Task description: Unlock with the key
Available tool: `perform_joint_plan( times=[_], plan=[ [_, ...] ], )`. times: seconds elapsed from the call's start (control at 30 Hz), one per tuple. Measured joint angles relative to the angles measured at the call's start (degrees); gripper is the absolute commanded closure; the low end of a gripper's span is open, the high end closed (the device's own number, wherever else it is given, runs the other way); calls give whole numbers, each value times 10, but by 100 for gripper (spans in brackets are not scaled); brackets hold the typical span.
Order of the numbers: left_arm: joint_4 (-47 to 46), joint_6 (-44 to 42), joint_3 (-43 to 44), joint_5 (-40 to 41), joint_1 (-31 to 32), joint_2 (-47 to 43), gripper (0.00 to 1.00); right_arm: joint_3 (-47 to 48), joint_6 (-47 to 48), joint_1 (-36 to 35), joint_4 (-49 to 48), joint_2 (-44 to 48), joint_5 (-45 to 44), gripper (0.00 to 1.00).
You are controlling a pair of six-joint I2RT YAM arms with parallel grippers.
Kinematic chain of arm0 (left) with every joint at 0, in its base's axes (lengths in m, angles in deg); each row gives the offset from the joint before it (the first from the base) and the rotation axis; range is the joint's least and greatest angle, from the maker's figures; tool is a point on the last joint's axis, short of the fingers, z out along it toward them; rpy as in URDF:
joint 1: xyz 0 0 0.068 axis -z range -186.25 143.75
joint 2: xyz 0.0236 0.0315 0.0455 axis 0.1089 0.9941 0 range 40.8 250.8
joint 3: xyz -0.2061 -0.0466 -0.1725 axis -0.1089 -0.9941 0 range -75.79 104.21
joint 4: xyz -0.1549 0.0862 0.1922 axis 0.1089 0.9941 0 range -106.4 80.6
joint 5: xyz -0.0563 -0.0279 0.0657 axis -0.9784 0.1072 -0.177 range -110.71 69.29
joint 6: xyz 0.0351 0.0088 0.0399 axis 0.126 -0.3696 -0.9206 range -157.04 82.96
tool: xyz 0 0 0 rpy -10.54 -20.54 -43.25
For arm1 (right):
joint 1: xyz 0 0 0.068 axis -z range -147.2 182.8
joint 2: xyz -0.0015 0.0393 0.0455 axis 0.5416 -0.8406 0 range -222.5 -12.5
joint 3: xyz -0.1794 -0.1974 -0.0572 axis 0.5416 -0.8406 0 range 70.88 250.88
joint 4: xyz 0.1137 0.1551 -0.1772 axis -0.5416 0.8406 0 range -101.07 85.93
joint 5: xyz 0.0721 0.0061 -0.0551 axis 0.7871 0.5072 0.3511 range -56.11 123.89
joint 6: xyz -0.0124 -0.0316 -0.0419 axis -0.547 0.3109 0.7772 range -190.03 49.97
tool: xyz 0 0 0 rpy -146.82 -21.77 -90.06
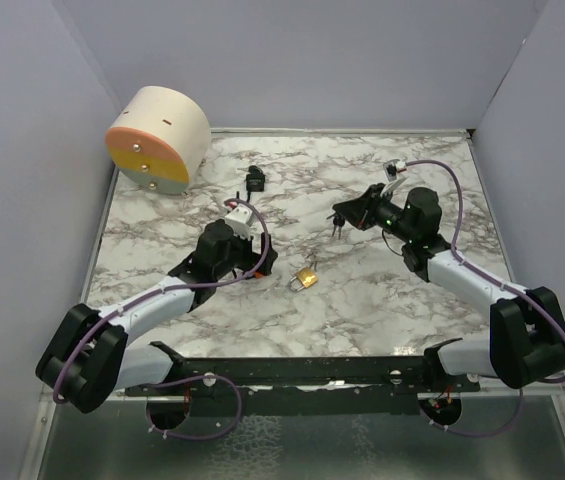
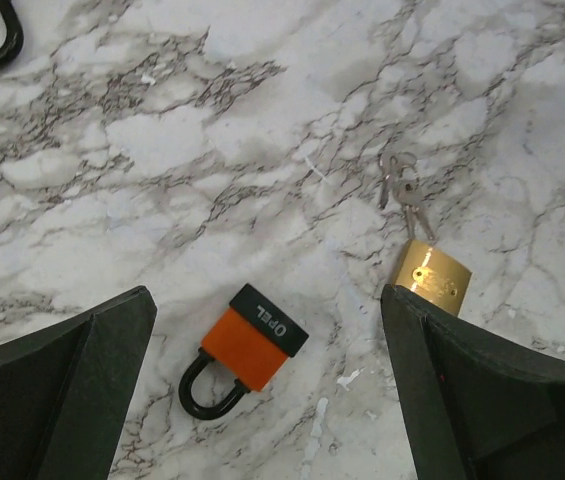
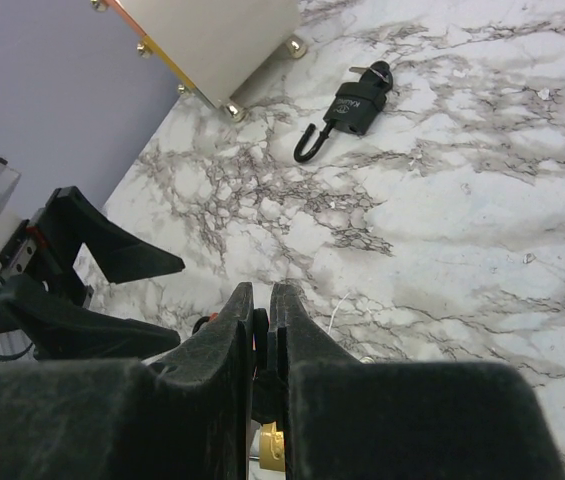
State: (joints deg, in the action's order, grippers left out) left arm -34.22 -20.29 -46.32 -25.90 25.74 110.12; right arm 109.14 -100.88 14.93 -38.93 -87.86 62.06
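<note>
An orange padlock [image 2: 247,345] with a black shackle and a black "OPEL" band lies flat on the marble table [image 1: 382,300]. My left gripper [image 2: 267,298] is open and hovers over it, one finger on each side; it also shows in the top view [image 1: 258,256]. My right gripper [image 3: 260,292] is shut on a black-headed key [image 3: 260,345], held above the table at centre right [image 1: 340,220]. A brass padlock [image 2: 432,275] with its own keys [image 2: 403,192] lies just right of the orange one.
A black padlock [image 3: 357,105] with a key in it lies at the back centre [image 1: 255,179]. A round cream and orange box [image 1: 158,138] stands at the back left. Grey walls enclose the table on three sides.
</note>
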Motion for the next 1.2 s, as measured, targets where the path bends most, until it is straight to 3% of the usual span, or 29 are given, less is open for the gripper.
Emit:
perform_joint_plan(
  times=[0.3, 1.2],
  plan=[
    [58, 3, 0, 53, 12, 47, 1, 0, -4, 0, 0, -9, 2, 99],
    [43, 27, -3, 15, 30, 111, 1, 0, -3, 0, 0, -11, 2, 99]
  ],
)
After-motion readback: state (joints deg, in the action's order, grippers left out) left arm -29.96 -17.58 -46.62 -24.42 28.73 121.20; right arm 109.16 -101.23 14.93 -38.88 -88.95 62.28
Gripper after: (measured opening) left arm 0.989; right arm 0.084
